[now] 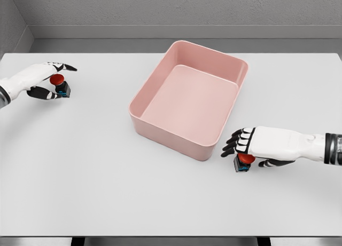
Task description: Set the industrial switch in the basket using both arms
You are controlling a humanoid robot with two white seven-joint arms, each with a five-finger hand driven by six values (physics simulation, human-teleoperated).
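Head view shows the pink plastic rectangular basket (189,99) empty mid-table; the left hand (44,80) and right hand (255,147) are each still open around a red-capped industrial switch (60,85) (243,161) resting on the white table (107,166); lifting and placing remain.

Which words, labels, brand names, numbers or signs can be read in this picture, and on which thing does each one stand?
None: no readable text shows anywhere.
Pink basket: plain walls, no label.
Switch with red button at the left hand: no marking can be seen; it is too small to tell.
Switch under the right hand: mostly hidden, no marking visible.
White table: bare of any print.
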